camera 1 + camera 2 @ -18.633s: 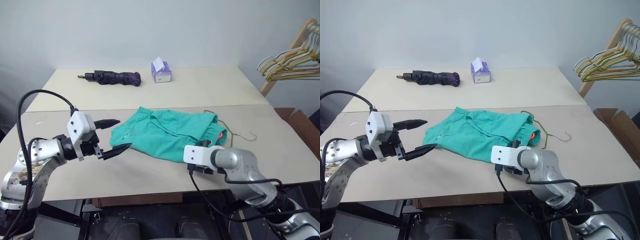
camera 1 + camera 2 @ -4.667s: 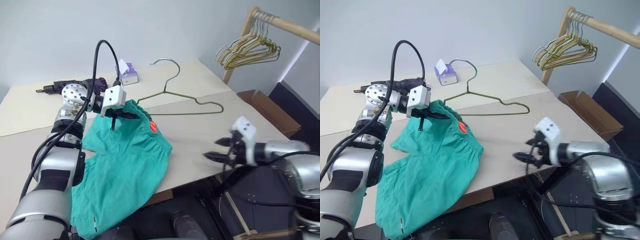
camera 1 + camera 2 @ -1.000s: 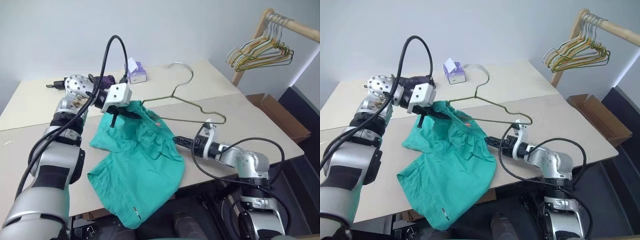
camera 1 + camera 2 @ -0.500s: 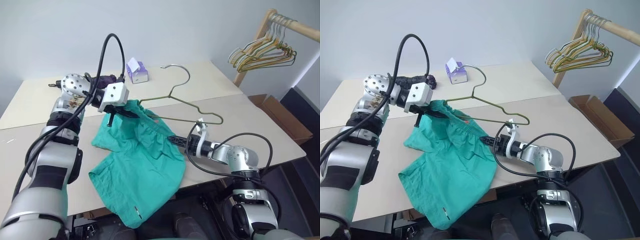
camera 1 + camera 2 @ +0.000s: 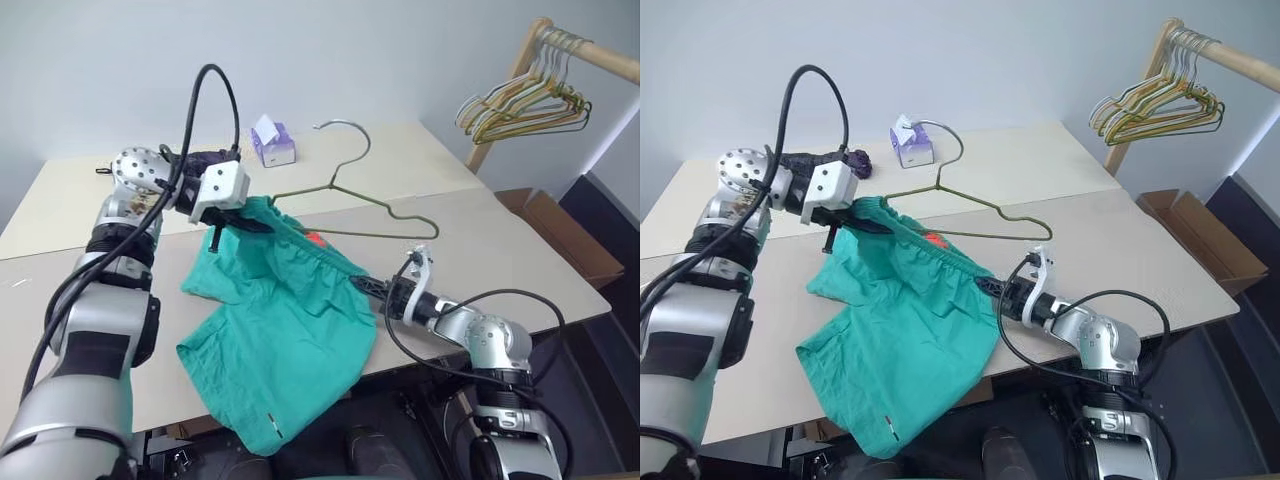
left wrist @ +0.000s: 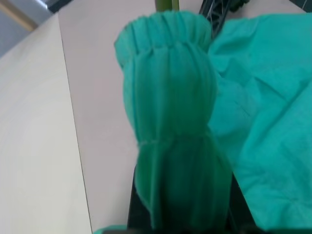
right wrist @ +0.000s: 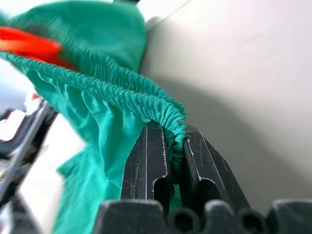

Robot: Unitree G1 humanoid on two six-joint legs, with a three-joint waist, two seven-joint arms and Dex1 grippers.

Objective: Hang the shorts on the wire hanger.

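Head views: left gripper (image 5: pixel 250 224) raised above the table (image 5: pixel 520 255), clamped on one end of the waistband of the shorts (image 5: pixel 280 330) together with the wire hanger (image 5: pixel 345 200), whose hook rises toward the tissue box (image 5: pixel 272 143). Right gripper (image 5: pixel 362 285) low at the waistband's other end, pinching the elastic. Legs of the shorts draped over the table's near edge.

Left wrist view: gathered waistband bunched between the fingers, jaws narrow on fabric; olive wire just visible beyond.

Right wrist view: black fingers (image 7: pixel 146 161) nearly together, elastic hem nipped between them, orange tag (image 7: pixel 29 46) further along.

To do well, probably: keep both pinches firm, draw the waistband taut and open, then work the hanger's free shoulder inside without dragging the fabric off.
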